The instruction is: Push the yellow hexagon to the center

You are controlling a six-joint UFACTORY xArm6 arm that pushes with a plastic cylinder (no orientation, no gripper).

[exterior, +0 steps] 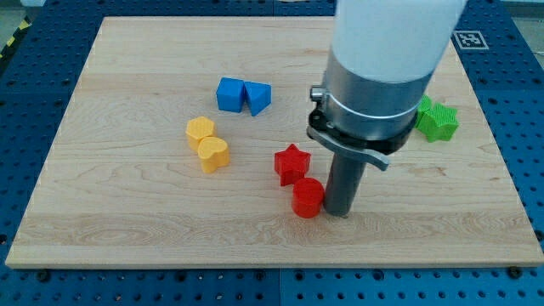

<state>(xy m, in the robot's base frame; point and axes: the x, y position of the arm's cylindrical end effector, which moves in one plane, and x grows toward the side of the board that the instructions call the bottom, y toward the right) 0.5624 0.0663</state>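
Camera view, nearest first: my tip [339, 212], a bare rod grasping nothing, stands on the wooden board [127, 229] touching the red cylinder [308, 197]; red star [291, 162] just behind. Yellow hexagon [200, 130], the target, sits well apart toward the view's left, touching a yellow heart-like block [213, 154]. Farther: blue cube [229, 93], blue triangular block [257, 97], green star [437, 118]. Risk, as judged: sweeping left drags both reds; pushing the hexagon may carry its yellow neighbour along.

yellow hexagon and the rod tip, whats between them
In the camera view, the red star and red cylinder lie between the yellow hexagon and my tip, the cylinder right beside the tip.
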